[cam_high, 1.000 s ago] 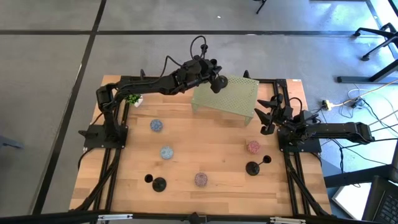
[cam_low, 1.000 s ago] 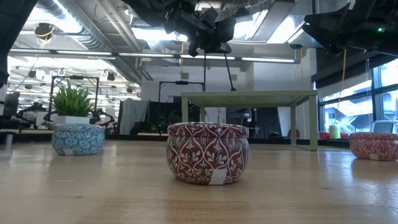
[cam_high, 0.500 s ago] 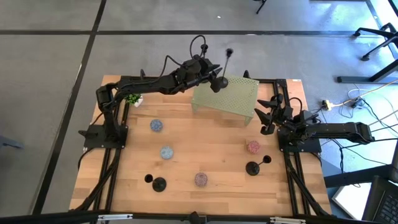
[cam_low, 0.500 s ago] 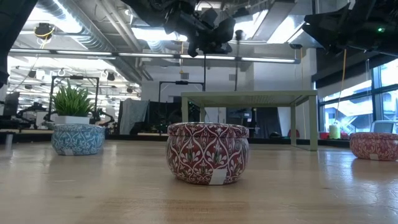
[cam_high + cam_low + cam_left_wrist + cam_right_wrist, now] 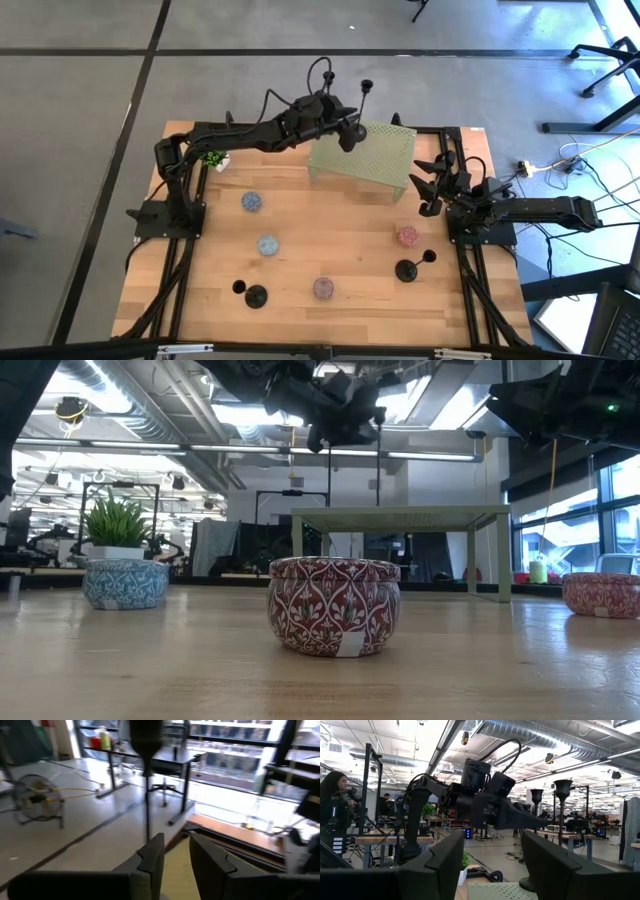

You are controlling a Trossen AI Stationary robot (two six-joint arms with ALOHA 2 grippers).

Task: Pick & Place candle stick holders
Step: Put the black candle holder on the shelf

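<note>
Overhead, a pale wooden surface [image 5: 330, 230] carries a pale green perforated metal stand [image 5: 385, 160] at its far edge. The left gripper [image 5: 347, 133] hovers over the stand's far left corner, its fingers parted by a narrow gap with nothing between them. A slim black candle stick holder [image 5: 366, 88] stands upright on the stand, just beyond those fingers. A second matching holder [image 5: 329, 480] stands on the stand beside it. Two more matching holders [image 5: 255, 295] [image 5: 405, 269] stand near the surface's front edge, well apart. The right gripper [image 5: 430, 185] waits at the right edge, moderately open and empty.
</note>
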